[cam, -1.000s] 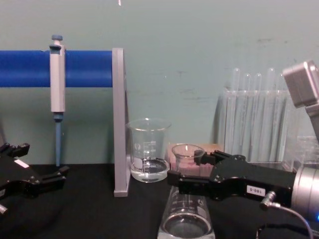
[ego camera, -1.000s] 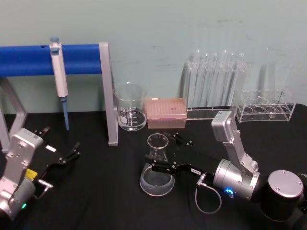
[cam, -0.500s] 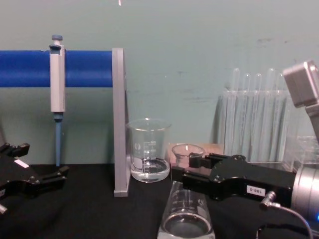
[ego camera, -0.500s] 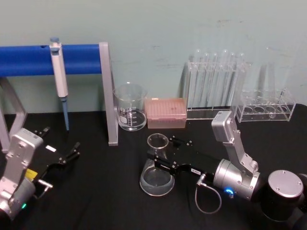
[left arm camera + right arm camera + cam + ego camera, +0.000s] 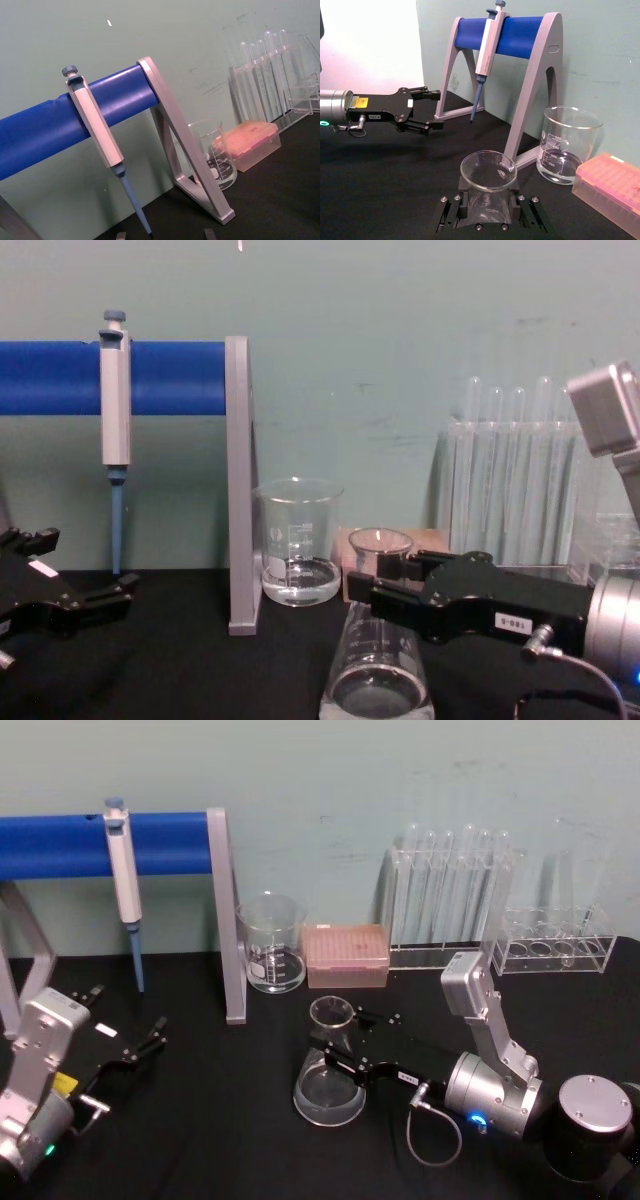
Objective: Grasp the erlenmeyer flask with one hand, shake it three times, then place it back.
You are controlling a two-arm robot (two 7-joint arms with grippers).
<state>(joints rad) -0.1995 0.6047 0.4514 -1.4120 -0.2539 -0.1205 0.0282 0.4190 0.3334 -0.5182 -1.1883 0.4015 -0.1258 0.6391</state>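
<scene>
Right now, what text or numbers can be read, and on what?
"180-5" likely, upside down: white label on black right hand gripping clear conical glass flask.
"300", "200" likely: graduations on straight-sided clear glass beaker; others blurred.
Label on black left hand: unreadable.

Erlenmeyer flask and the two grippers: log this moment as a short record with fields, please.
object: erlenmeyer flask, upright, nearer the robot than the beaker and the pink tip box
right gripper: shut on the flask's neck, reaching in from the right
left gripper: open, idle at the left side
flask base on the table or lifted: on the table
</scene>
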